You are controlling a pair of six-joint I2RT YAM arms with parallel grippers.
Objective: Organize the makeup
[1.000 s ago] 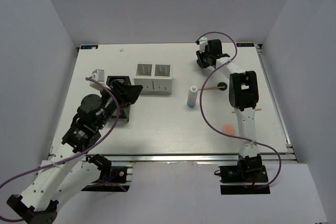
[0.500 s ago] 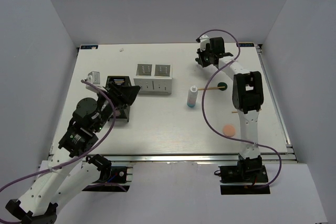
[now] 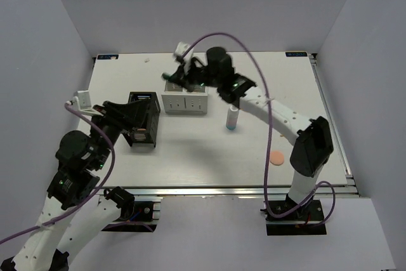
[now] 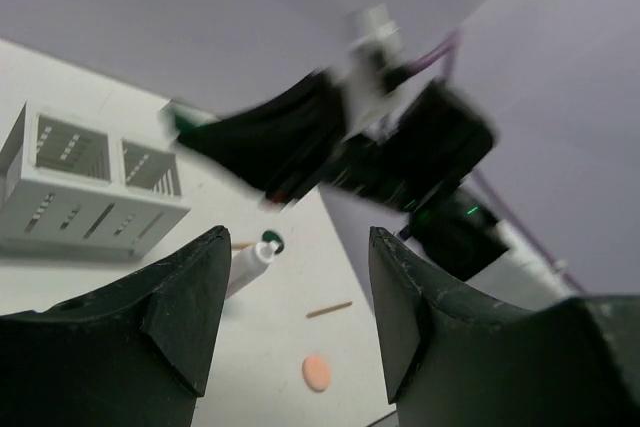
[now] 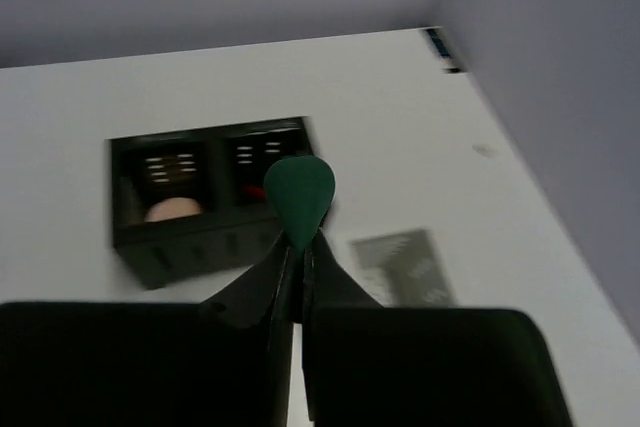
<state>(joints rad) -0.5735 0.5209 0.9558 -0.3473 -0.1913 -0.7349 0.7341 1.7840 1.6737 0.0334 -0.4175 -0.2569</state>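
Observation:
My right gripper [image 5: 300,247] is shut on a dark green teardrop-shaped piece [image 5: 299,192] that sticks out past the fingertips. In the top view this gripper [image 3: 171,77] hangs above the white two-compartment box [image 3: 185,101]. The black holder [image 5: 200,237] lies beyond it, with a pink pad [image 5: 172,209] in one compartment and something red [image 5: 252,190] in the other. My left gripper [image 4: 300,327] is open and empty, raised by the black holder [image 3: 143,132]. Between its fingers I see the white bottle [image 4: 245,267], a green disc [image 4: 270,240], a wooden stick [image 4: 330,309] and a pink pad [image 4: 316,371].
The white bottle [image 3: 233,118] stands right of the white box, under the right arm's forearm. A pink pad [image 3: 276,157] lies on the table near the right front. Walls close in the table on the left, back and right.
My right arm swung from the far right corner leftward to above the white box, its gripper closing on the green piece. My left arm pulled back toward the left.

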